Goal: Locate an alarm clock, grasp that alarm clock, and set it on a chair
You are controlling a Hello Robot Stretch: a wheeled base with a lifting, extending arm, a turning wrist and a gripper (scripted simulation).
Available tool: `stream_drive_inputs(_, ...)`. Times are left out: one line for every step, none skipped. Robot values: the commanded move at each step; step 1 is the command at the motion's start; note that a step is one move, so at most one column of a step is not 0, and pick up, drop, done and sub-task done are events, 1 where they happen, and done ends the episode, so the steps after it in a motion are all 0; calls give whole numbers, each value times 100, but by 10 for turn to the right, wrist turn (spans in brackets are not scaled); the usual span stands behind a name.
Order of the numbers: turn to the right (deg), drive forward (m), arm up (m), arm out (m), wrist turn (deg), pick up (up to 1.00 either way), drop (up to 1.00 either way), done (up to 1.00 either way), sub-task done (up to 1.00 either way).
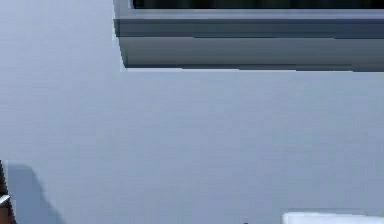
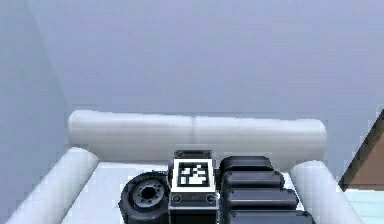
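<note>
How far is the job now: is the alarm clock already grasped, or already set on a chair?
Looks done: the robot stands at a white padded seat with a rolled back and two armrests, possibly the chair. In hand: the dark gripper shows in front of that seat; I cannot tell whether it holds anything. Left: neither grasp nor placing can be confirmed, so both need checking.

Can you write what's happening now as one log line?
dark claw: near white padded seat | holding: cannot tell | ahead: pale grey wall
</note>
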Motion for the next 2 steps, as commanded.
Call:
stream_drive_inputs(90, 0, 0, 0, 0, 0, 0, 0, 0)
stream_drive_inputs(0, 30, 0, 0, 0, 0, 0, 0, 0)
